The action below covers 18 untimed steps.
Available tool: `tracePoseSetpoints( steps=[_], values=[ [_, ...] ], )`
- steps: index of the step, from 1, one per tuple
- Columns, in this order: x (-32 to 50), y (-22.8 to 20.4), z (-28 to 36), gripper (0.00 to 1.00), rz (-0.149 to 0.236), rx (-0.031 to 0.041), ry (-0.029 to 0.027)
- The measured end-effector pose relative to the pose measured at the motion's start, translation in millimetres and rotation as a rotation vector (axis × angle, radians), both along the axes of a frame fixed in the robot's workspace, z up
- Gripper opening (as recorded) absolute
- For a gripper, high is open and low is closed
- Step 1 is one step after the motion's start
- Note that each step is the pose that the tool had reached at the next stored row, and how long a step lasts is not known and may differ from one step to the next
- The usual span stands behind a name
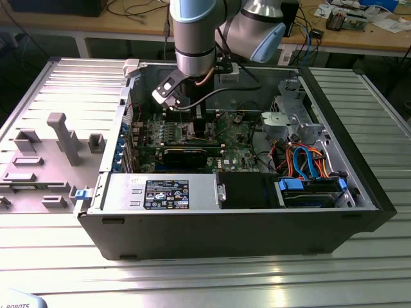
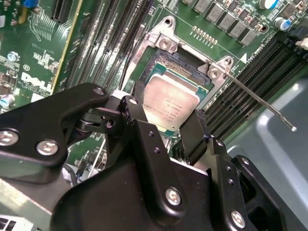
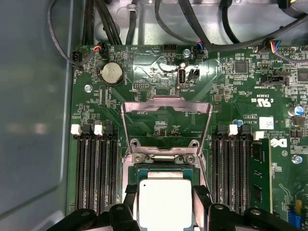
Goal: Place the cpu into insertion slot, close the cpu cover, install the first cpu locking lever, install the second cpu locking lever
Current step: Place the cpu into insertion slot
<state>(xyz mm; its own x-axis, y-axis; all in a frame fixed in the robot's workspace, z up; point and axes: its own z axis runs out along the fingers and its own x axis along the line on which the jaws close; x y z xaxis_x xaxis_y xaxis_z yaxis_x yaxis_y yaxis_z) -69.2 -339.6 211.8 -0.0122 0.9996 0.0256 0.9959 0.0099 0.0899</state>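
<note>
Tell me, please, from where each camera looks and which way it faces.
Exterior view: off the arm, raised, looking down into the open computer case; the arm reaches in.
First wrist view: on the arm, facing almost squarely down at the motherboard and the raised cpu cover; the hand shows.
Second wrist view: on the arm, looking slantwise past the hand's black body.
Shared: both wrist views show the cpu at the insertion slot.

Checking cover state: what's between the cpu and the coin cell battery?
In the first wrist view, the cpu cover, open, stands between the cpu and the coin cell battery.
</note>
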Motion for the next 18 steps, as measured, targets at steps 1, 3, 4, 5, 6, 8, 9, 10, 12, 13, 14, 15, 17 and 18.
tracePoseSetpoints(
  steps=[1, 3, 4, 5, 6, 8, 9, 10, 12, 13, 14, 15, 17, 18],
  values=[
    [-0.2, 0.0, -0.8, 0.54, -0.004, 0.0000, 0.0000],
    [-0.2, 0.0, -2.1, 0.54, -0.008, 0.0000, 0.0000],
    [-0.2, 0.0, -2.7, 0.54, -0.008, 0.0000, 0.0000],
    [-0.2, 0.1, -3.3, 0.54, -0.008, 0.0000, 0.0000],
    [-0.3, 0.1, -3.8, 0.54, -0.008, 0.0000, -0.0001],
    [-0.3, 0.1, -5.9, 0.54, -0.008, -0.0001, 0.0000],
    [-0.3, 0.1, -6.0, 0.54, -0.008, -0.0002, 0.0001],
    [-0.3, 0.1, -6.0, 0.54, -0.008, -0.0003, 0.0002],
    [-0.3, 0.1, -6.2, 0.54, -0.008, -0.0001, 0.0000],
    [-0.3, 0.1, -6.2, 0.54, -0.008, -0.0001, 0.0000],
    [-0.3, 0.1, -6.3, 0.54, -0.008, 0.0000, 0.0000],
    [-0.3, 0.1, -6.3, 0.54, -0.008, -0.0001, 0.0000],
    [-0.3, 0.1, -6.3, 0.54, -0.008, 0.0000, 0.0000],
    [-0.3, 0.1, -6.4, 0.54, -0.008, 0.0000, 0.0000]
  ],
)
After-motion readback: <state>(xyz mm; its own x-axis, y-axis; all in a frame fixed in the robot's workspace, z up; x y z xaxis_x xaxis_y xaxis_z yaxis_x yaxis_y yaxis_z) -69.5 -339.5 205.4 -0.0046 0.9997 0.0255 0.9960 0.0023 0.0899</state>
